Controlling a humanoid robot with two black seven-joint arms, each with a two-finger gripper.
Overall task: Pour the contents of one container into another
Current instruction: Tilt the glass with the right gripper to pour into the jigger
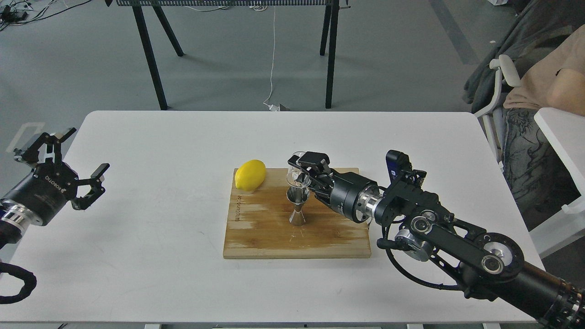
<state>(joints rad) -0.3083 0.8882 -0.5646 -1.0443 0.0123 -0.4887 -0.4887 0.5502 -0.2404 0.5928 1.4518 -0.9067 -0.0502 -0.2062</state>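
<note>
Cup: your right gripper (302, 170) has its fingers closed on the clear glass cup (296, 172), tilted just above the jigger.
Jigger: steel jigger (297, 208) stands upright on the wooden board (274, 237).
Lemon (250, 174): on the board's far left corner.
Left gripper (75, 169): fingers spread wide, holding nothing, over the tabletop (160, 146) edge.

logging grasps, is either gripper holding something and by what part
The right gripper holds the clear glass cup by its side wall, above the jigger. The left gripper is open, empty.
</note>
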